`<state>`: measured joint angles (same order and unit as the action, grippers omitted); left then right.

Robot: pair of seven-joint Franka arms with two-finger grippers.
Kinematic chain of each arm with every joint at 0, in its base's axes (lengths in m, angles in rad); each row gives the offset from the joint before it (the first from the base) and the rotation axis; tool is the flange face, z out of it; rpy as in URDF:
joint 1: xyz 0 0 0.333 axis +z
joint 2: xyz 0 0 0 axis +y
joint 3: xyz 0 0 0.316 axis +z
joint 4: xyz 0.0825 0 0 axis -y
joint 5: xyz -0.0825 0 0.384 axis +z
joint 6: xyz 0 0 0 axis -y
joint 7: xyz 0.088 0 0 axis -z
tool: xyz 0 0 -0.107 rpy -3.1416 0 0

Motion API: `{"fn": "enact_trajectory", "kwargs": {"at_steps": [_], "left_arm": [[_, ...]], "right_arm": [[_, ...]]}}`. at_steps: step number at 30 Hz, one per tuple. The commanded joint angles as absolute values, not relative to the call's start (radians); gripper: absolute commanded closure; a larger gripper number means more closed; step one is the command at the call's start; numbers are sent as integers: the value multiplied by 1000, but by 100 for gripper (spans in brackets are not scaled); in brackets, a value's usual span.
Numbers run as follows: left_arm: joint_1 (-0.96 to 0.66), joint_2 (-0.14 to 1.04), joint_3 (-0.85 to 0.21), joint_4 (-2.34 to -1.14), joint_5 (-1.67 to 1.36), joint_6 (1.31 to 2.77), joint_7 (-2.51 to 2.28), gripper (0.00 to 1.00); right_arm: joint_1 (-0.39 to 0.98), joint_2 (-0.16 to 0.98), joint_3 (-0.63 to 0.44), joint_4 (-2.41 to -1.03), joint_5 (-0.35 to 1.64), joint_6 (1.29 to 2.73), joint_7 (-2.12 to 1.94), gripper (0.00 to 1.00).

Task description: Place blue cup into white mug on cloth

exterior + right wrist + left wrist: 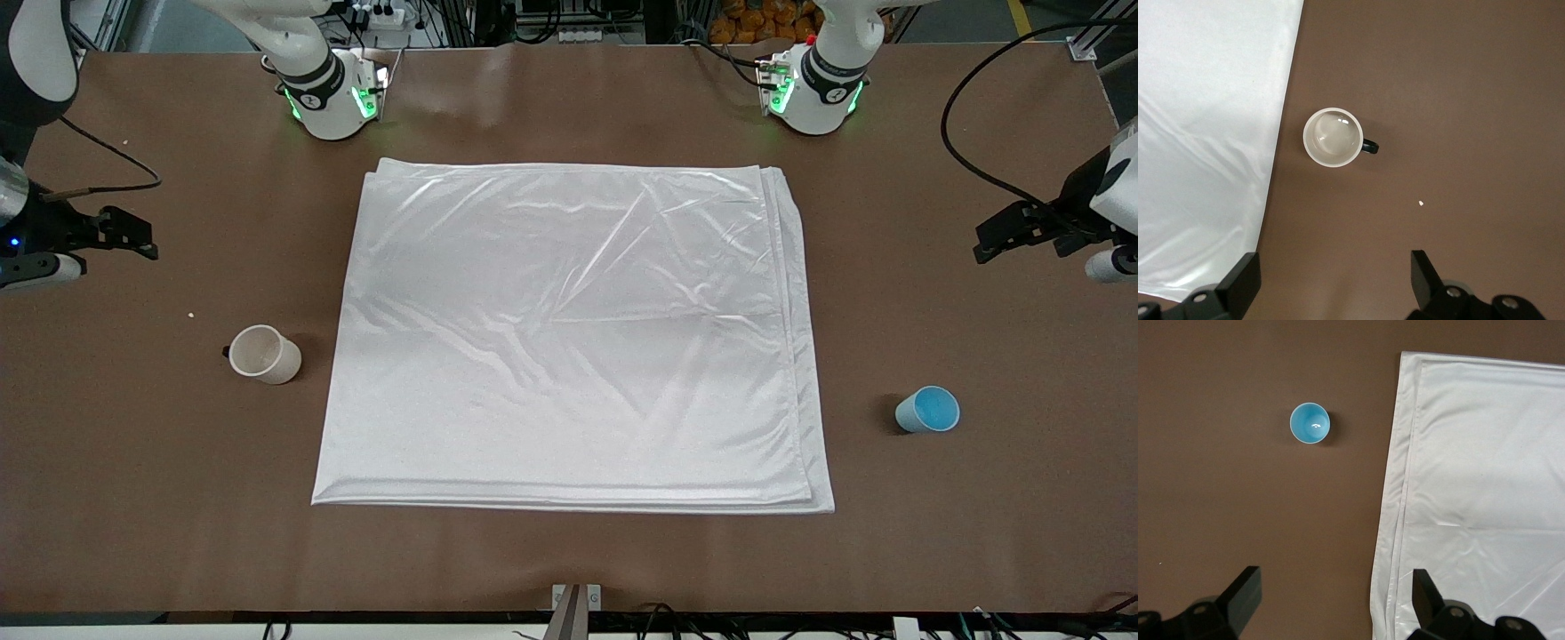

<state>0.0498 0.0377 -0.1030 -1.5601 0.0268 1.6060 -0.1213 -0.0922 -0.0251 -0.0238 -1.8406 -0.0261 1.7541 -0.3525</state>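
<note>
My left claw (1331,600) hangs wide apart nearest the blue cup (927,410), while my right claw (1331,280), wide apart too, hangs nearest the mug (264,354), both cups off the cloth (569,338).

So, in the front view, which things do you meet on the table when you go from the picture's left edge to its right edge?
right gripper → white mug → cloth → blue cup → left gripper
</note>
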Motion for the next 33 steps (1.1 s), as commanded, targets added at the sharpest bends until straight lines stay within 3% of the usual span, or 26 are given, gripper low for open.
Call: {"fn": "enact_trajectory", "kwargs": {"at_steps": [1,21,33], "left_arm": [[49,46,-106,-1562,26,1594,-130,0],[60,153,-101,-1555,44,1606,-138,0],[74,256,-95,-1552,87,1713,-138,0]], "right_arm": [[-98,-34,-23,-1908,-15,1830,-471,0],[-132,107,-23,-1971,-12,2011,-935,0],[-173,238,-23,-1971,26,2129,-1213,0]]}}
